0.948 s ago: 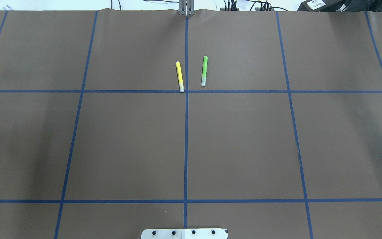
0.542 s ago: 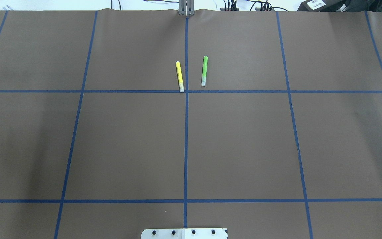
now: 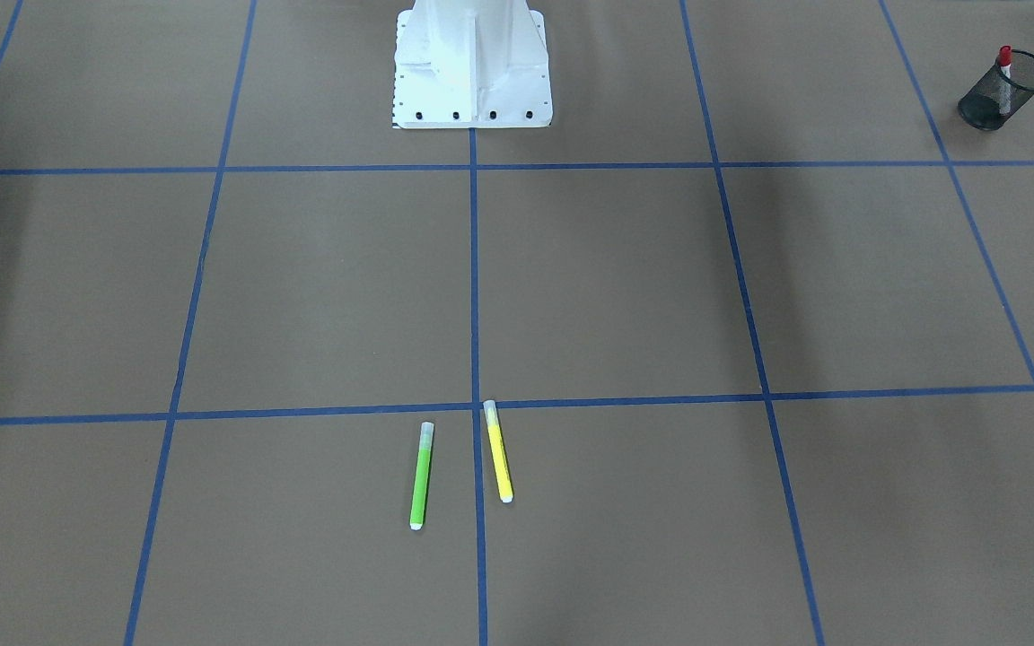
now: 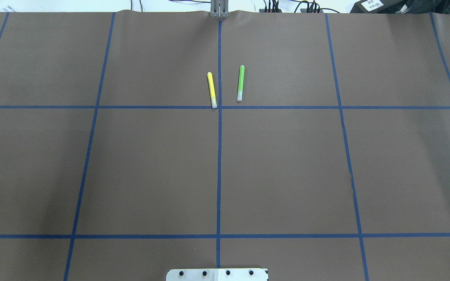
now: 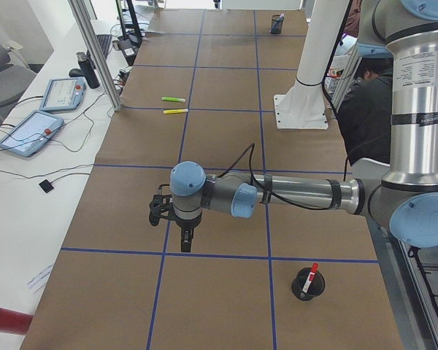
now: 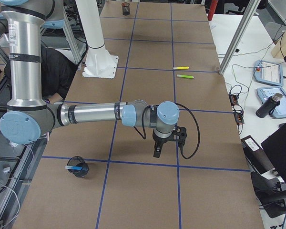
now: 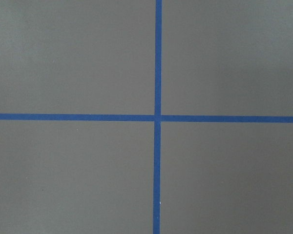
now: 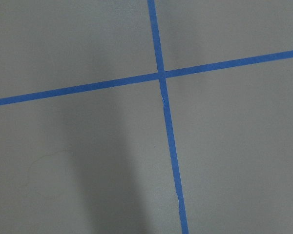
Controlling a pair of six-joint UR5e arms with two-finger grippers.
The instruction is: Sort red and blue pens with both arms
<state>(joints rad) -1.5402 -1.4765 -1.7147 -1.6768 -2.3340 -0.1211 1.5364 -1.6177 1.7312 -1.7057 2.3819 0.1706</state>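
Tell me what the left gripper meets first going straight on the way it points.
The left gripper points straight down, so it meets the bare table first, probably near a tape cross.

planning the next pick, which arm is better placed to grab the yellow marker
Left, probably. The yellow marker lies just on the left side of the centre tape line, the green marker on the right. Both are far from it: left gripper and right gripper hang out to opposite sides.

Table (image 4: pixel 150 168), blue tape grid (image 4: pixel 218 175): yellow marker (image 4: pixel 211 89) nr green marker (image 4: pixel 240 83), mesh cup L (image 5: pixel 303 289), mesh cup R (image 6: pixel 81 172).
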